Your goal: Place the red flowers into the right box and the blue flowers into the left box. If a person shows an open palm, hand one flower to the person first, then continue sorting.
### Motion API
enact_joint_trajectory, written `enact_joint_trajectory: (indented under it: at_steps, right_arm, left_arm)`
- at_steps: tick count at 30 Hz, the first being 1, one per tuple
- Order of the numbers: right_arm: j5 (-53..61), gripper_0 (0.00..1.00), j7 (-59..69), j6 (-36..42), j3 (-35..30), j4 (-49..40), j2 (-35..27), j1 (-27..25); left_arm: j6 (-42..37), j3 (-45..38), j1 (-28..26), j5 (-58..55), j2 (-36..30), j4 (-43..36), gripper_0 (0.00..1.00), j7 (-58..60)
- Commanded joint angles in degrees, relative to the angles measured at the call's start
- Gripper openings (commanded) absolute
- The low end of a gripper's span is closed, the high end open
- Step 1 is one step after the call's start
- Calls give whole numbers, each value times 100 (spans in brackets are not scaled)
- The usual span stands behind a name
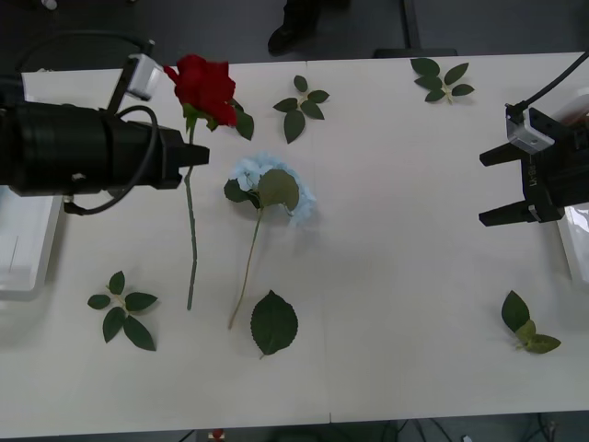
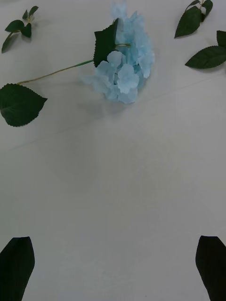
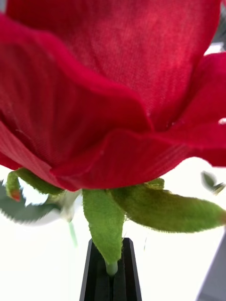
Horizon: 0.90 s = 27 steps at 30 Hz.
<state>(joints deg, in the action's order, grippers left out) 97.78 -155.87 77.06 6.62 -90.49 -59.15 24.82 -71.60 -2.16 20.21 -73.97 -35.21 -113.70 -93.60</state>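
Observation:
My left gripper (image 1: 190,155) is shut on the stem of a red flower (image 1: 206,87), just below its head. The long stem runs toward the table's front edge. In the left wrist view the rose head (image 3: 113,84) looms large above my black fingers (image 3: 96,277), which pinch the green stem. A blue flower (image 1: 273,187) lies on the table just right of the rose, its stem pointing to the front. My right gripper (image 1: 502,185) hovers open at the far right with nothing in it, facing the blue flower (image 2: 123,66). The left box (image 1: 26,262) and the right box (image 1: 574,247) sit at the table's side edges.
Loose green leaf sprigs lie scattered: one behind the blue flower (image 1: 302,104), one at the back right (image 1: 442,78), one front left (image 1: 122,310), a single leaf front centre (image 1: 274,322), one front right (image 1: 526,329). White tabletop stretches between the blue flower and my right gripper.

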Motion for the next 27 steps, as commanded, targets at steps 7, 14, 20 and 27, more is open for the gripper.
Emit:
enact_joint_trajectory:
  at_steps: [7, 14, 20, 27]
  right_arm:
    - [417, 100, 87, 116, -64, 32, -290, -56]
    - [989, 100, 87, 476, -55, -65, -281, -48]
    - [1076, 100, 87, 274, -55, -425, 79, -48]
    - [769, 100, 87, 142, 42, -601, 677, -48]
  left_arm:
    - [2458, 612, -114, 357, 841, -425, 0, 228]
    - [5596, 2308, 273, 955, 1667, 604, 0, 237]
    - [5693, 2528, 396, 858, 2027, 630, 0, 211]
    - [5745, 2677, 677, 392, 2124, 656, 0, 246]
